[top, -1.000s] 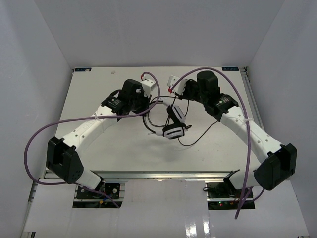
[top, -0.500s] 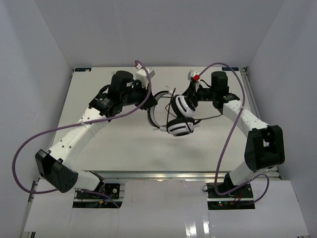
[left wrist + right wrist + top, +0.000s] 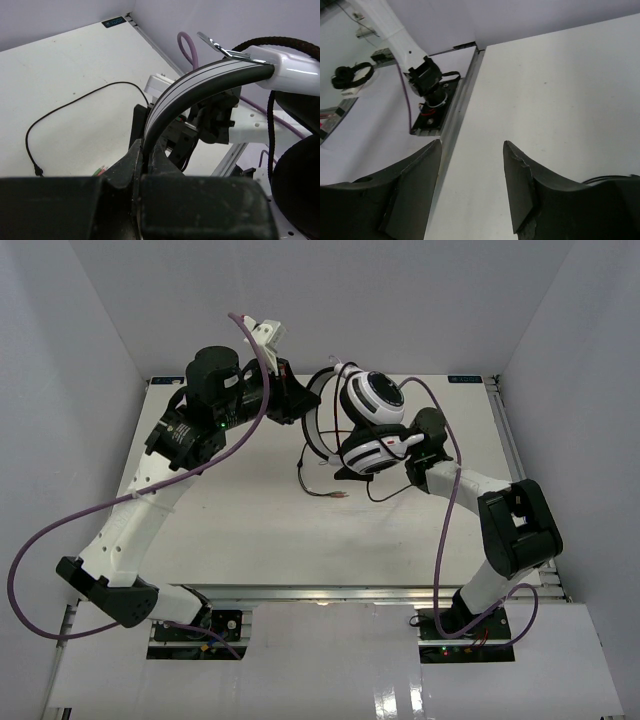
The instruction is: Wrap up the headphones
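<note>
The headphones (image 3: 375,397) hang in the air over the far middle of the table, one white-and-black earcup above the other (image 3: 368,454). My left gripper (image 3: 299,406) is shut on the striped headband (image 3: 200,85), which runs up out of the jaws in the left wrist view. The thin dark cable (image 3: 304,472) drops from the headphones to the table and ends in small plugs (image 3: 336,495); its slack curls on the tabletop (image 3: 80,100). My right gripper (image 3: 472,150) is open and empty, low beside the lower earcup and partly hidden by it from above.
Thick purple arm cables (image 3: 60,525) (image 3: 445,530) loop at the left and over the right arm. The white table (image 3: 230,530) ends in a metal rail (image 3: 455,117) at its edge. White walls enclose the back and sides.
The left arm has lifted the headphones up and toward the back. The right gripper has opened wider and dropped low beside the lower earcup, its arm folding in.
</note>
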